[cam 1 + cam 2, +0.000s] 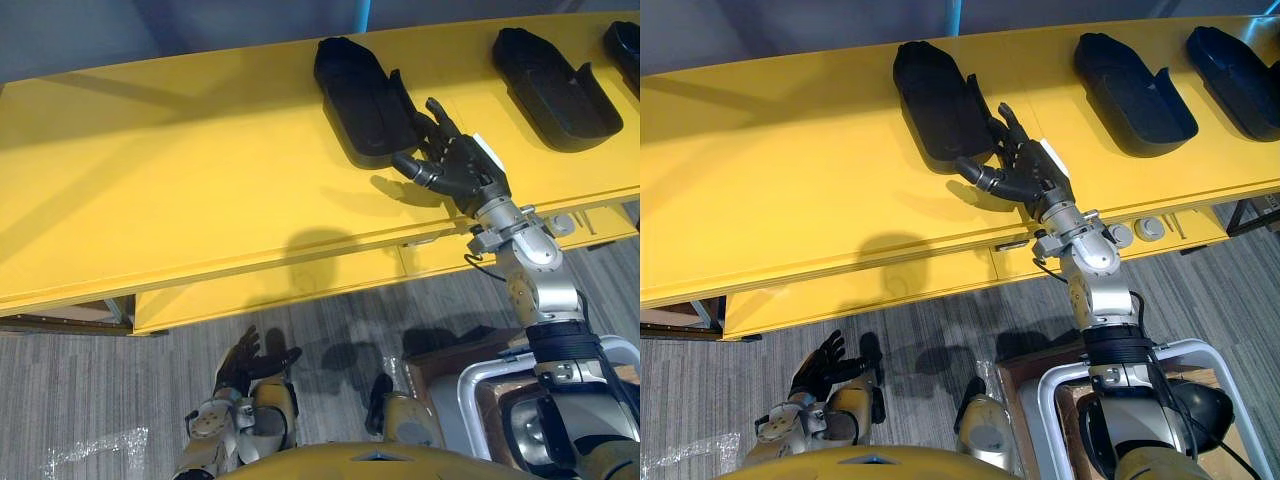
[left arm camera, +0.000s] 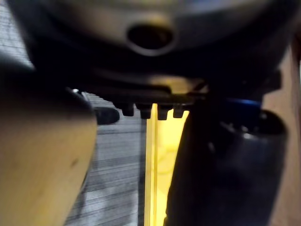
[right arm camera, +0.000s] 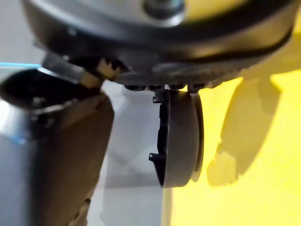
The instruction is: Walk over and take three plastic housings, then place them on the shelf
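**While the right hand rests at the nearest housing**

Where three black plastic housings lie in a row on the yellow shelf [image 1: 790, 180], we start with the left housing [image 1: 935, 100], a long open shell with its hollow side up. The right hand [image 1: 1030, 170] is at this housing's near right corner. Its fingers [image 1: 1005, 125] reach out straight along the rim, and the thumb points off to the left just in front of the housing's near end (we cannot tell whether the thumb touches it). Nothing is clasped, so we read the hand as spread rather than gripping. In the right wrist view the same housing shows edge-on just past the hand, with yellow beneath it.

Further right sit the middle housing [image 1: 1130, 90] and the right housing [image 1: 1235, 80], well apart from the hand and from each other.

Low down, over the grey floor [image 1: 940, 320], the left hand [image 1: 820, 368] hangs with relaxed, parted fingers and holds nothing.
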Robot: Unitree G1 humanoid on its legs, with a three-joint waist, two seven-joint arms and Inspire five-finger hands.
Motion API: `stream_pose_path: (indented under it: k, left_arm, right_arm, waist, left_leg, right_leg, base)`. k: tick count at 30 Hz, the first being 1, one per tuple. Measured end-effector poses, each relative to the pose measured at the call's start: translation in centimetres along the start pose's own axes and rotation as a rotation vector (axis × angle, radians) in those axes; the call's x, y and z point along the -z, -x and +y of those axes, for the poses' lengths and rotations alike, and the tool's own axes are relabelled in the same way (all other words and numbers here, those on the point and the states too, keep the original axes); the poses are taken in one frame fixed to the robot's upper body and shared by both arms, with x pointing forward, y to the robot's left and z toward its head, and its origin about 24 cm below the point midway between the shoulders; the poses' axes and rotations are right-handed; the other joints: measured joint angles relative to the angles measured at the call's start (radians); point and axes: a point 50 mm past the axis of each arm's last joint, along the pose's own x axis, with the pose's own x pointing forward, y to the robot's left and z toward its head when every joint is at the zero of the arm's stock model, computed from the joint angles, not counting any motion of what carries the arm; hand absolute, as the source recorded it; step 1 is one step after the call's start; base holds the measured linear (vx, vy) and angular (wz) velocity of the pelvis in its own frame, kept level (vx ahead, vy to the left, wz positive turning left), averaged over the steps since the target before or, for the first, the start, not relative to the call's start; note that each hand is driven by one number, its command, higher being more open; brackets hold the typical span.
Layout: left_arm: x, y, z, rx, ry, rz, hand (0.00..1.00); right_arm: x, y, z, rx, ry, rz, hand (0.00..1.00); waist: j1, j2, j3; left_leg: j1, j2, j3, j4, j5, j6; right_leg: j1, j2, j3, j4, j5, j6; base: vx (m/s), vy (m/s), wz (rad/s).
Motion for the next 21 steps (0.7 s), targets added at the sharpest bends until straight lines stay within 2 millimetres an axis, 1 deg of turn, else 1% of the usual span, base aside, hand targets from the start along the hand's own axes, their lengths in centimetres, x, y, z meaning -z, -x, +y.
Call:
stream_pose_path:
  k: [4,7,13,21]
  left_arm:
    - [0.1,0.0,0.1,-0.003,-0.004,0.012,1.0]
    - [0.0,0.0,0.2,-0.006,-0.003,0.011,1.0]
    - [-0.1,0.0,0.5,-0.011,-0.014,0.01,1.0]
    - [-0.1,0.0,0.6,-0.012,-0.017,0.012,1.0]
  right_arm:
    - [0.3,-0.1,0.6,-0.011,-0.037,-0.007,1.0]
    - [0.5,0.1,0.6,-0.015,-0.063,-0.011,1.0]
    - [0.9,0.4,1.0,-0.014,-0.083,-0.014,1.0]
    - [1.4,1.0,1.4,-0.005,-0.101,-0.023,1.0]
  waist:
    - [-0.009,-0.001,0.001]
    - [-0.009,-0.003,0.004]
    - [-0.012,-0.015,0.013]
    - [-0.012,-0.017,0.014]
  left_leg:
    - [0.0,0.0,0.0,0.0,0.0,0.0]
    - [0.001,0.0,-0.002,0.0,0.0,0.0]
    - [0.003,-0.001,-0.004,0.0,-0.002,-0.002]
    - [0.005,-0.001,-0.008,0.0,-0.002,-0.002]
  right_leg:
    - [0.001,0.0,0.0,0.0,0.0,0.0]
    - [0.002,0.0,0.0,-0.001,-0.001,0.0]
    - [0.002,0.001,0.0,-0.003,-0.003,-0.003]
    - [0.006,0.002,-0.002,-0.005,-0.005,-0.006]
  base:
    - [0.0,0.0,0.0]
    - [0.0,0.0,0.0]
    - [0.0,0.0,0.0]
    - [0.0,0.0,0.0]
